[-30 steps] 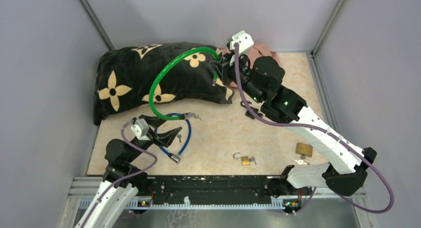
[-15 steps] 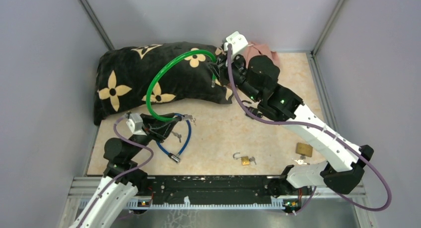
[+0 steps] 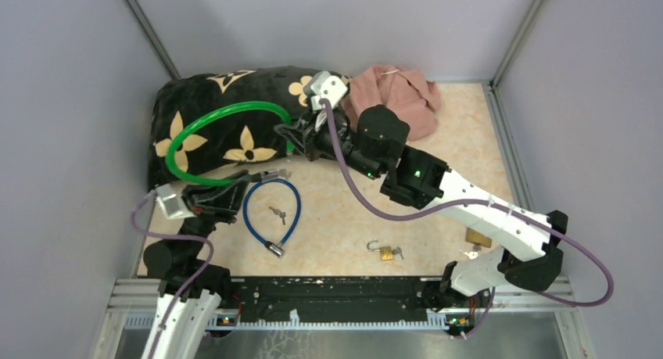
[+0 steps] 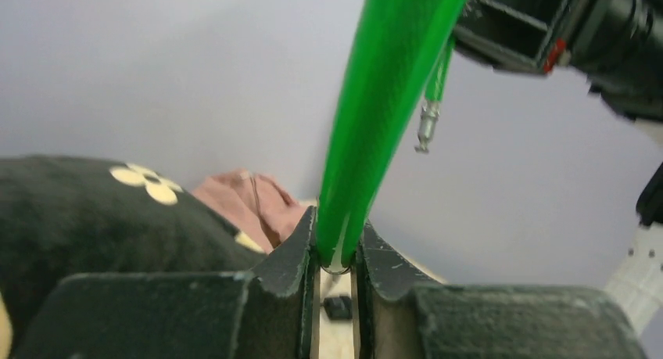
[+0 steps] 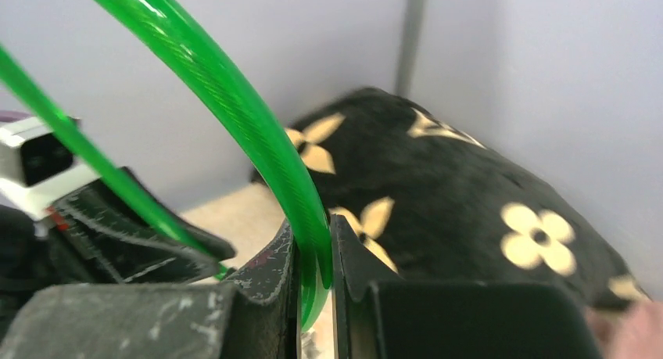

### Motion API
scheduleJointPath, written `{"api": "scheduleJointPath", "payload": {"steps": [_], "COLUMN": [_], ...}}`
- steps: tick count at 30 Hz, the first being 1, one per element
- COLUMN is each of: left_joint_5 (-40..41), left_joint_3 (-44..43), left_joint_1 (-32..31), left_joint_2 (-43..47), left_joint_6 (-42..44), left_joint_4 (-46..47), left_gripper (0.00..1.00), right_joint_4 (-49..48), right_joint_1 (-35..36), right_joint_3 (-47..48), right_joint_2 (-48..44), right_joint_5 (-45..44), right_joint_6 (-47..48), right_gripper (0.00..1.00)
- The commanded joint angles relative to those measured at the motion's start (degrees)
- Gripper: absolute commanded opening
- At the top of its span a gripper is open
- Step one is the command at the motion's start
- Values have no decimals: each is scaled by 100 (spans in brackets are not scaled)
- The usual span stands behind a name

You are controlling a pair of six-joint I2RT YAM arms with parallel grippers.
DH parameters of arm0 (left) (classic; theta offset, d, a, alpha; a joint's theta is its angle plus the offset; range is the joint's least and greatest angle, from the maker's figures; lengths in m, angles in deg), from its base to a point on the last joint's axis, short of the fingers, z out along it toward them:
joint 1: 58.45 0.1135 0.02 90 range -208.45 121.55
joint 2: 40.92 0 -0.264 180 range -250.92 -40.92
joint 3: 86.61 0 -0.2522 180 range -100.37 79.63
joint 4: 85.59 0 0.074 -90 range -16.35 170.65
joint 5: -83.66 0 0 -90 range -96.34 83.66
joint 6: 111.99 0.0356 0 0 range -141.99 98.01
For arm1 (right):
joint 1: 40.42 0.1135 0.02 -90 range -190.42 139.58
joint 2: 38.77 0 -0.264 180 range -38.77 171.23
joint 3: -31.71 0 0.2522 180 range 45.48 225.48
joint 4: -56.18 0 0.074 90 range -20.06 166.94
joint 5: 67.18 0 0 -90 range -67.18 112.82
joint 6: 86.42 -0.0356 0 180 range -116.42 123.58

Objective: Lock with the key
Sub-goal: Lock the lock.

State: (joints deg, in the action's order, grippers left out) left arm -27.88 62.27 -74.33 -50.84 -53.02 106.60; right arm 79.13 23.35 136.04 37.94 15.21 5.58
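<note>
Left gripper (image 4: 335, 238) clamps cable (image 4: 383, 101), beige tabletop (image 3: 344, 210), grey walls (image 3: 313, 23)

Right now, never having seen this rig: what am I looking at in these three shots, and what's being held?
Two robot arms are bolted at the near edge of a table, each ending in a two-finger gripper. The wide picture comes from a fixed camera above and behind them. The two close-ups come from a camera on each wrist, looking past its own fingers.

The left gripper and the right gripper are both clamped on one green cable lock, at different spots along it.

On the table lie a blue cable lock with small keys inside its loop, an open brass padlock and a second padlock. A black flower-patterned cushion and a pink cloth sit at the back.
</note>
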Motion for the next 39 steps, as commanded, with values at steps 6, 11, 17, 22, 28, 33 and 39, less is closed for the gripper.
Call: {"api": "scheduleJointPath", "payload": {"steps": [6, 11, 17, 22, 28, 33, 39], "left_joint_5": [-195, -137, -146, -84, -52, 0, 40], "left_joint_3": [18, 21, 31, 48, 46, 31, 40], "left_joint_1": [2202, 2192, 2190, 2192, 2202, 2211, 2217], "left_joint_2": [891, 887, 890, 894, 887, 886, 890], "left_joint_6": [-2691, -2607, -2578, -2564, -2536, -2540, -2524], "left_joint_4": [2261, 2363, 2488, 2457, 2343, 2298, 2243], "left_gripper": [0, 0, 0, 0, 0, 0, 0], "right_joint_4": [-1576, -1472, -1359, -1256, -932, -665, -429], "right_joint_1": [1133, 1319, 1332, 1331, 1331, 1331, 1331], "right_joint_3": [1456, 1859, 1938, 1768, 1905, 1908, 1966], "right_joint_2": [976, 1267, 1383, 1327, 1344, 1402, 1466], "right_joint_5": [1333, 1334, 1193, 1059, 1070, 1029, 997], "right_joint_6": [425, 668, 741, 736, 723, 723, 723], "right_gripper": [0, 0, 0, 0, 0, 0, 0]}}
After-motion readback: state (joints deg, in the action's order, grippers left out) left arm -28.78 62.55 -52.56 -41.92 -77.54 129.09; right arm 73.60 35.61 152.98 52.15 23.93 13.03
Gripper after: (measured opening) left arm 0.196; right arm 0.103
